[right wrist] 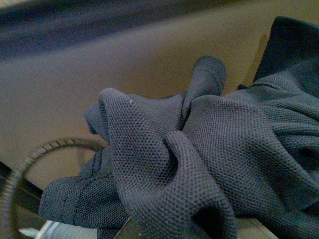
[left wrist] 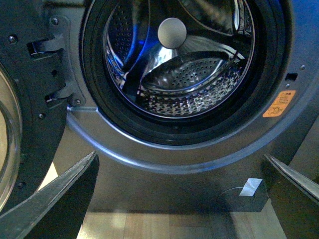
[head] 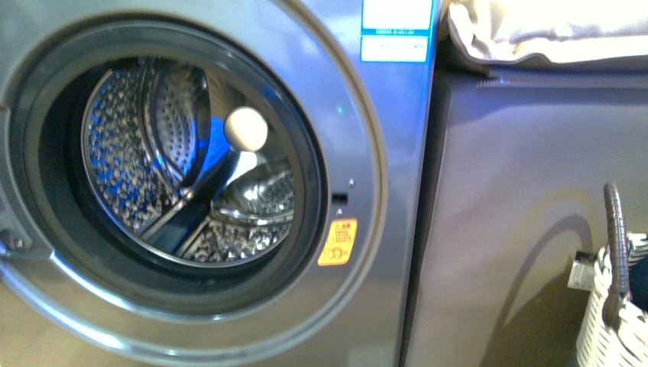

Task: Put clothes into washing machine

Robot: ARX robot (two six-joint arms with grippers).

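Observation:
The washing machine [head: 382, 153] is silver-grey, and its round porthole [head: 172, 164] stands open onto a bare perforated drum [left wrist: 184, 84]. A pale round ball [head: 246, 128] shows inside the drum. My left gripper [left wrist: 182, 199] hangs open low in front of the mouth, its dark fingers [left wrist: 60, 199] spread wide with nothing between them. In the right wrist view the clothes [right wrist: 199, 149], dark navy knit fabric, bunch up and fill the picture. My right gripper is shut on them, its fingers hidden under the folds. Neither arm shows in the front view.
The machine's door [left wrist: 20, 124] is swung open beside the mouth. A grey-brown cabinet [head: 520, 214] stands right of the machine with a beige cushion [head: 550, 30] on top. A white woven basket [head: 604, 321] with a grey handle [head: 617, 252] sits at the lower right. Wooden floor [left wrist: 164, 226] lies below.

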